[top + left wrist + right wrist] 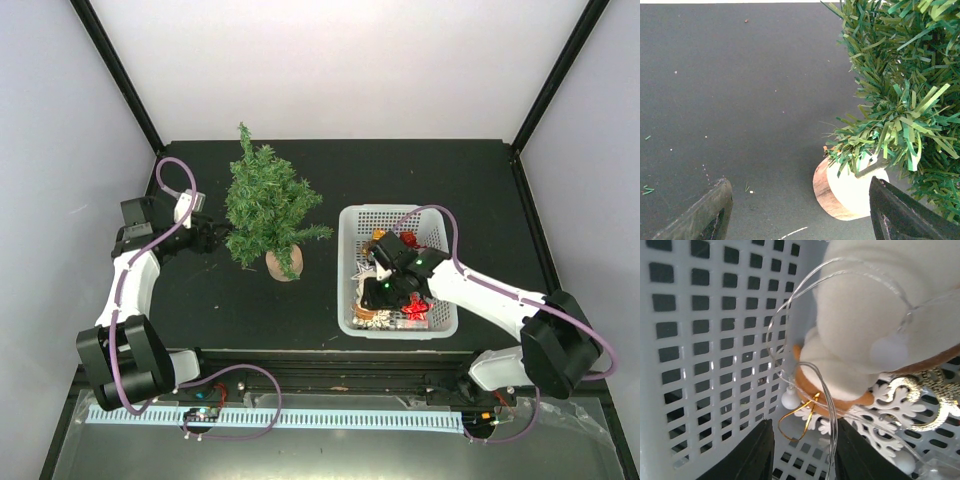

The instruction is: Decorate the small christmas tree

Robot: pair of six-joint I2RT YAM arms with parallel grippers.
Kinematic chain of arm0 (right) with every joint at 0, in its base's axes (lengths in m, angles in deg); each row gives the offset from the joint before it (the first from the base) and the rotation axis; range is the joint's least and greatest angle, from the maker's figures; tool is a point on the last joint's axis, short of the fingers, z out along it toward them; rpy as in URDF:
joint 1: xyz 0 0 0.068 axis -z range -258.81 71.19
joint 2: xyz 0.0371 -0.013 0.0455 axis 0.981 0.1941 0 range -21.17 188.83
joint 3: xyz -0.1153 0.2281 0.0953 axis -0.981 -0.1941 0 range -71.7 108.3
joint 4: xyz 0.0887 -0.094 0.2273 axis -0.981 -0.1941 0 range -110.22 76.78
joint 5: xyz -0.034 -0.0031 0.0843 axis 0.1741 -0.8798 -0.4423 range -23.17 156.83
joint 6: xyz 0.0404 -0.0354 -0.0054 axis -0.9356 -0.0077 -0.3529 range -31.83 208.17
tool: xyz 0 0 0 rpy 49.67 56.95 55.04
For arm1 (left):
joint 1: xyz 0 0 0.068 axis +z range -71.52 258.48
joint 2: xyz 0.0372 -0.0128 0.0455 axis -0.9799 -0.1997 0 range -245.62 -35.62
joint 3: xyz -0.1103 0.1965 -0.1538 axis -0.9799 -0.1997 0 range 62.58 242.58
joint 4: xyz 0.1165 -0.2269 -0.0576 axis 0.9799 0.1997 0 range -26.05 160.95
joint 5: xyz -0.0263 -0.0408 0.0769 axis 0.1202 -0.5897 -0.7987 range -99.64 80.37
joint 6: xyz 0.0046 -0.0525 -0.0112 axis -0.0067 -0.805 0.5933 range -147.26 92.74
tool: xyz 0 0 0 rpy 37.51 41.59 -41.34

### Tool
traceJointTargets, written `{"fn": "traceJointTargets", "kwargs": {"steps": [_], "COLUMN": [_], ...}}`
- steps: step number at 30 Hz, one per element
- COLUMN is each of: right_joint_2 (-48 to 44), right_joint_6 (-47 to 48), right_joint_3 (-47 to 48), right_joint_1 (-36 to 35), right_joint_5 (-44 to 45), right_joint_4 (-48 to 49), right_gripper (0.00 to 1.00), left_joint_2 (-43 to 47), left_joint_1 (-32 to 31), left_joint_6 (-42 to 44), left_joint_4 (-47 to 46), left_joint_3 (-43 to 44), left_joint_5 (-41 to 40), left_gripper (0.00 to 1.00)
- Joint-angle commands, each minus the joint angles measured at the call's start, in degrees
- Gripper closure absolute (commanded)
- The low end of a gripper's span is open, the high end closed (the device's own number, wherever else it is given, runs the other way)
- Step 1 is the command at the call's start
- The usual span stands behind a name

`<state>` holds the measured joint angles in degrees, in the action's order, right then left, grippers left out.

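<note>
The small christmas tree stands left of centre on its round wooden base. In the left wrist view its green branches and base fill the right side. My left gripper is open and empty, right beside the tree's lower left. My right gripper is down inside the white basket, open, its fingers either side of a gold hanging loop and clear wire. The loop belongs to a white plush ornament lying on a white snowflake.
The basket also holds red ornaments and others. Its mesh wall is close on the right gripper's left. White enclosure walls stand round the black table.
</note>
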<state>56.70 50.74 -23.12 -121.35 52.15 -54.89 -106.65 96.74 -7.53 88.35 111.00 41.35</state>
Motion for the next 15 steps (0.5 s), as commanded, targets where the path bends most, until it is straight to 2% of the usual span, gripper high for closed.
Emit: {"fn": "traceJointTargets", "kwargs": {"steps": [1,3,4,12,15], "right_joint_2": [0.62,0.10,-0.76,-5.21,-7.04], "right_joint_6": [1.04,1.04,1.15,2.87,4.49], "right_joint_3": [-0.55,-0.56,-0.24,3.85,8.35], "right_joint_1": [-1.15,-1.20,-1.21,2.15,2.93], "right_joint_5": [-2.23,-0.50,0.65,9.27,12.39], "right_joint_4": [1.33,0.57,0.01,-5.54,-8.79], "right_gripper": [0.74,0.96,0.99,0.99,0.99], "left_joint_2": [0.63,1.30,1.92,6.15,8.05], "left_joint_1": [-0.37,-0.30,-0.33,2.26,3.69], "left_joint_6": [1.13,1.56,1.73,-0.15,1.38], "left_joint_4": [1.48,2.52,2.90,5.15,8.37], "left_joint_3": [3.17,3.93,4.32,8.74,11.19], "left_joint_5": [-0.53,-1.01,-1.48,-8.42,-7.44], "left_gripper": [0.25,0.25,0.25,0.25,0.25]}}
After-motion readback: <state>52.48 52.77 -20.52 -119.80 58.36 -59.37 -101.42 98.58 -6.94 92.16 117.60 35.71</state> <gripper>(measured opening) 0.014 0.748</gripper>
